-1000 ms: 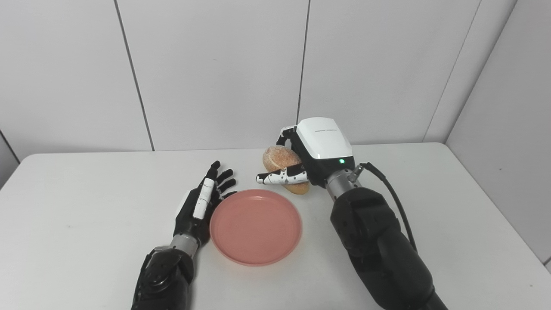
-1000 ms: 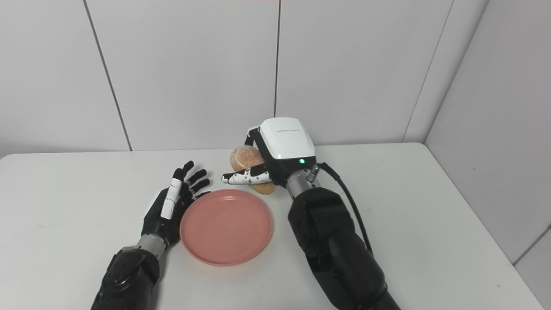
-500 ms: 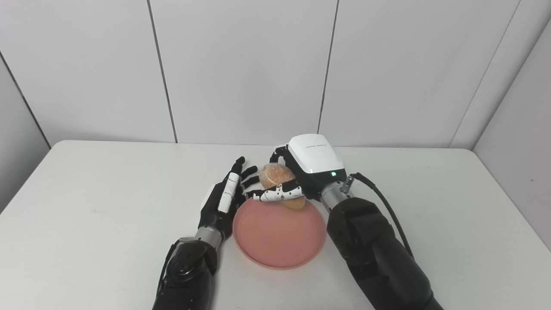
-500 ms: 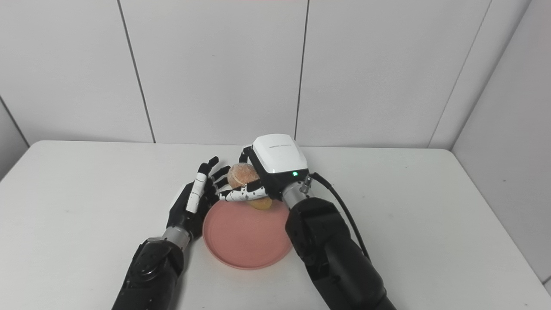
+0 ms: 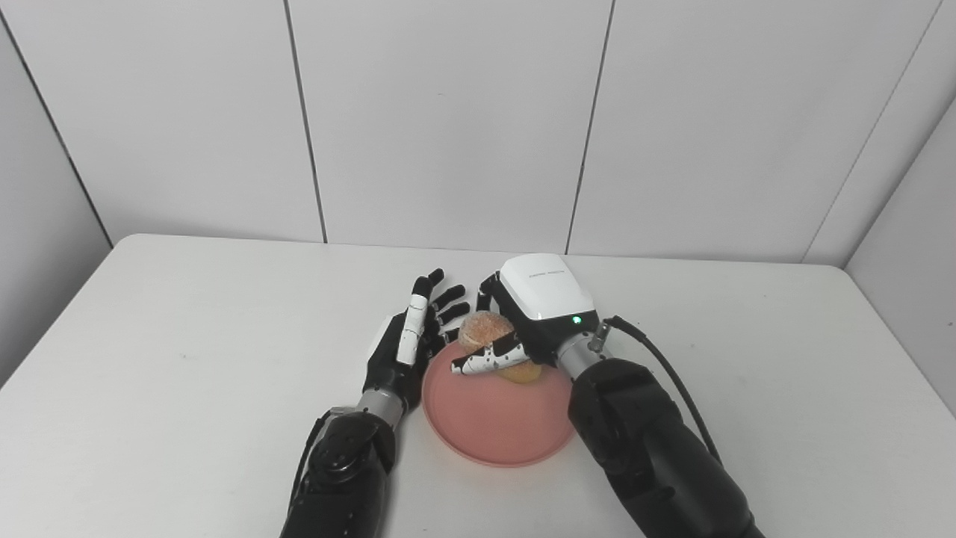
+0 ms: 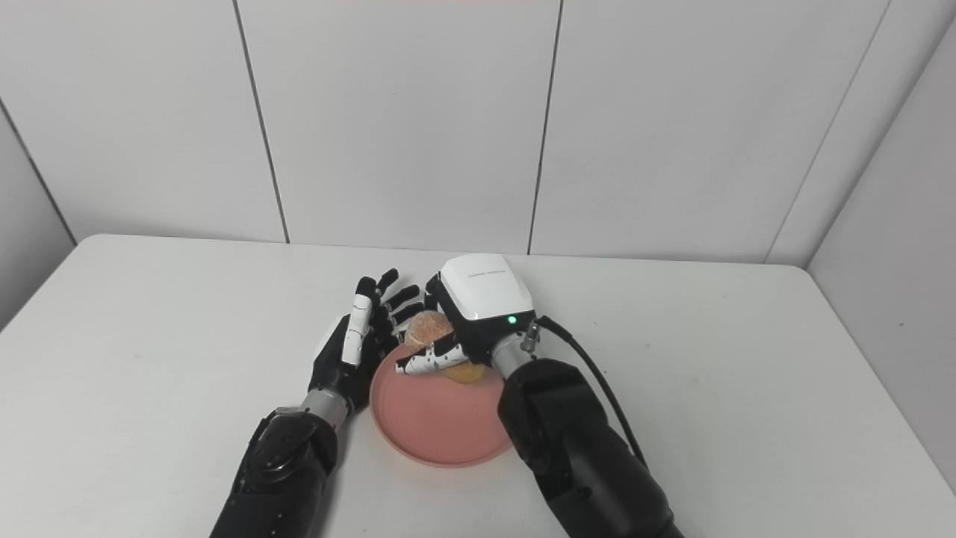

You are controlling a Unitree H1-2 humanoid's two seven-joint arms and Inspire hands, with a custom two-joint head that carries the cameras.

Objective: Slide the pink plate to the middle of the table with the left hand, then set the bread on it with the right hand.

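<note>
The pink plate [image 5: 489, 418] lies on the white table [image 5: 187, 359] near its middle. My right hand [image 5: 534, 314] is shut on a round golden bread roll [image 5: 485, 332] and holds it over the plate's far rim, low above or touching the plate; I cannot tell which. Its thumb crosses the front of the roll. My left hand [image 5: 407, 344] stands open on its edge against the plate's left rim, fingers spread and pointing away from me. In the right eye view the roll [image 6: 432, 329] sits between both hands.
White wall panels [image 5: 448, 112] rise behind the table's far edge. The table's right edge [image 5: 919, 351] runs close to a side wall. Bare tabletop stretches to the left and right of the arms.
The camera has turned, shifting the whole picture. My right hand has carried the roll from behind the plate to over its far rim and lowered it. The left hand stays beside the plate.
</note>
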